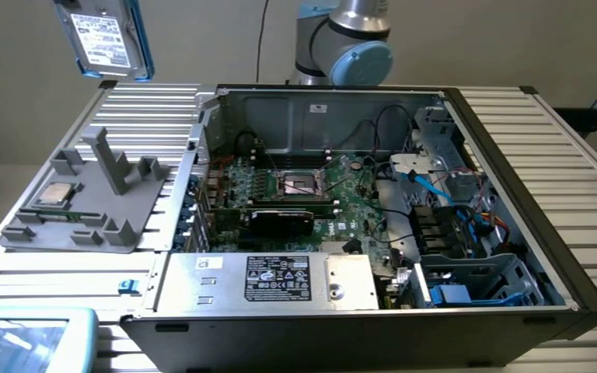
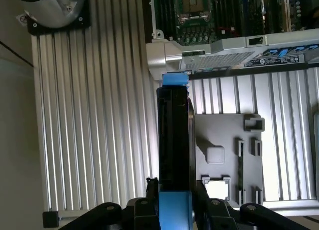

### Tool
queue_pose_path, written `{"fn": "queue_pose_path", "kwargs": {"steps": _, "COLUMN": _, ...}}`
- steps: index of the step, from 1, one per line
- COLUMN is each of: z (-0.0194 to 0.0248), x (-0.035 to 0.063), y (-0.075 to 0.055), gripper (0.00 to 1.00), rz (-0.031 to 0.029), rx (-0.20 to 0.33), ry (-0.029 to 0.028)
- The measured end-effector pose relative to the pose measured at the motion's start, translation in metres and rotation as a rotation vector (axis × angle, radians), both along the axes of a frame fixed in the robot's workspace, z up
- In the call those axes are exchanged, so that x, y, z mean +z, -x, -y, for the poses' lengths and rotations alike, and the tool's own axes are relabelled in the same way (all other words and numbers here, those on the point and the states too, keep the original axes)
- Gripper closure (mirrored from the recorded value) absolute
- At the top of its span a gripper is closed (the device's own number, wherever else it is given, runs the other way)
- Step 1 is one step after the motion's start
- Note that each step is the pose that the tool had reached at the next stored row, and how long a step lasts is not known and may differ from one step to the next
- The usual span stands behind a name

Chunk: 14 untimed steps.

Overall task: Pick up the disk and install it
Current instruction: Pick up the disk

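Observation:
The disk (image 1: 105,37), a silver drive with a white barcode label in a blue carrier, hangs in the air high at the exterior view's left, above the slatted table's back corner. In the wrist view the disk (image 2: 173,135) is edge-on, a dark slab with blue ends. My gripper (image 2: 174,200) is shut on its near end, one black finger (image 2: 150,186) pressing on each flat side. Below it lie the slatted table and the grey fixture (image 2: 229,155).
The open computer case (image 1: 547,233) lies on the table, with the motherboard (image 1: 309,186), the labelled power-supply box (image 1: 267,280) and a drive cage (image 1: 475,280) with blue cables. The grey fixture (image 1: 91,194) on its left holds a processor chip (image 1: 55,194). The arm's base (image 1: 345,47) stands behind.

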<state>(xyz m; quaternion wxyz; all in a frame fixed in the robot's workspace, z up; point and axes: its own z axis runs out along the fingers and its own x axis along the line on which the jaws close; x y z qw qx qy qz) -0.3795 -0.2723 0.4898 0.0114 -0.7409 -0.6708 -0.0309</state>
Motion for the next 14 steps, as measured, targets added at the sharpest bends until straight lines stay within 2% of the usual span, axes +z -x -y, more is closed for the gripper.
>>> {"fn": "queue_pose_path", "kwargs": {"steps": 4, "z": 0.0004, "x": 0.0116, "y": -0.018, "gripper": 0.63, "rz": -0.0017, "rx": 0.000, "ry": -0.0011}}
{"fn": "queue_pose_path", "kwargs": {"steps": 8, "z": 0.0012, "x": 0.0225, "y": -0.034, "gripper": 0.63, "rz": -0.0063, "rx": 0.000, "ry": -0.0014}}
{"fn": "queue_pose_path", "kwargs": {"steps": 11, "z": 0.0020, "x": 0.0282, "y": -0.043, "gripper": 0.63, "rz": -0.0146, "rx": 0.000, "ry": -0.0015}}
{"fn": "queue_pose_path", "kwargs": {"steps": 14, "z": 0.0033, "x": 0.0315, "y": -0.050, "gripper": 0.63, "rz": -0.0279, "rx": 0.000, "ry": -0.0023}}
